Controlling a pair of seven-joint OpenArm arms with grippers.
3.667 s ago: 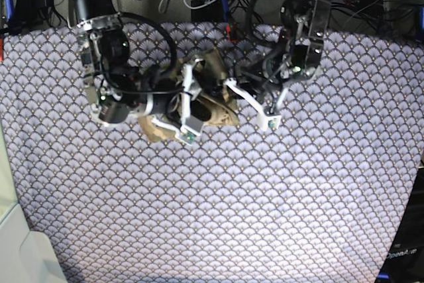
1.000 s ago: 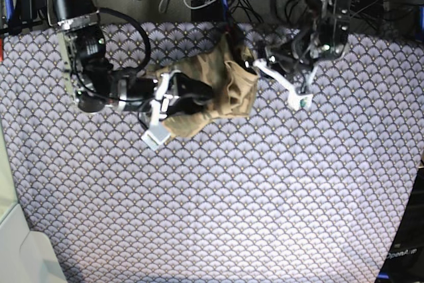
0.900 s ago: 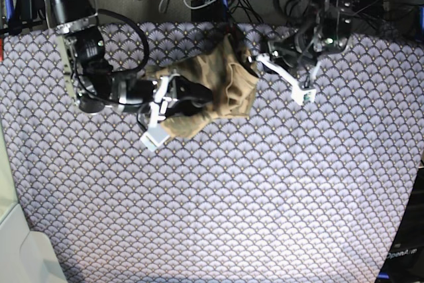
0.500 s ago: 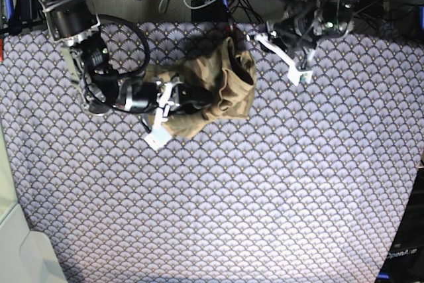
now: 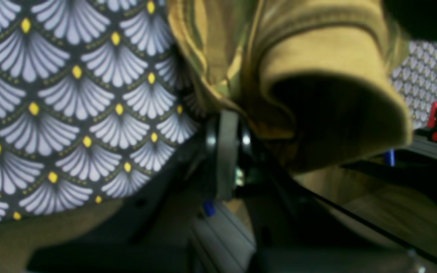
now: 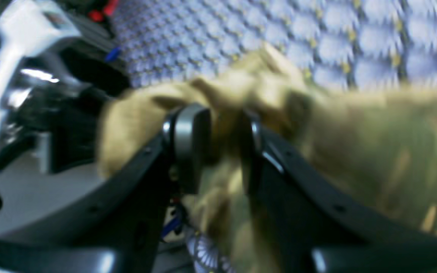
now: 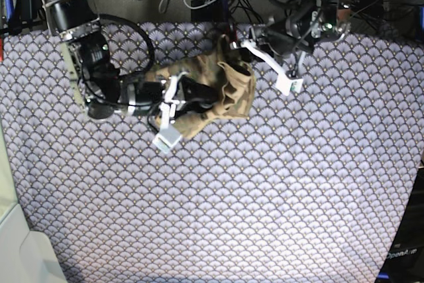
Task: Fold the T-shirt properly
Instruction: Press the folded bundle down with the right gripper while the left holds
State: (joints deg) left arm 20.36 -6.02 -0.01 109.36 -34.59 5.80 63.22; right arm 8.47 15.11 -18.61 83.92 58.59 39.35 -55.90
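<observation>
Looking at it: the soft camouflage T-shirt in tan, olive and brown (image 7: 215, 87) sits bunched up near the far edge of the purple scallop-patterned table cloth (image 7: 265, 190), nowhere near flat yet.
Right gripper: the right gripper (image 6: 224, 142) is buried in the bundle, jaws partly closed with tan cloth wadded between them. Looks like a pinch, but the wrist view is blurry.
Left gripper: the left gripper (image 5: 228, 138) has its jaws shut together, right at the edge of a rolled hem. Can't tell if any cloth is actually caught in it.
Which way it lies: the shirt sits between the two arms, its heap stretching roughly from one gripper to the other. The right arm is deeper in; the left is at the far corner.
My guess: next they need to pull apart to spread it.
Writing: only "OpenArm" low in the base view's corner (image 7: 402, 254), none on the shirt.
</observation>
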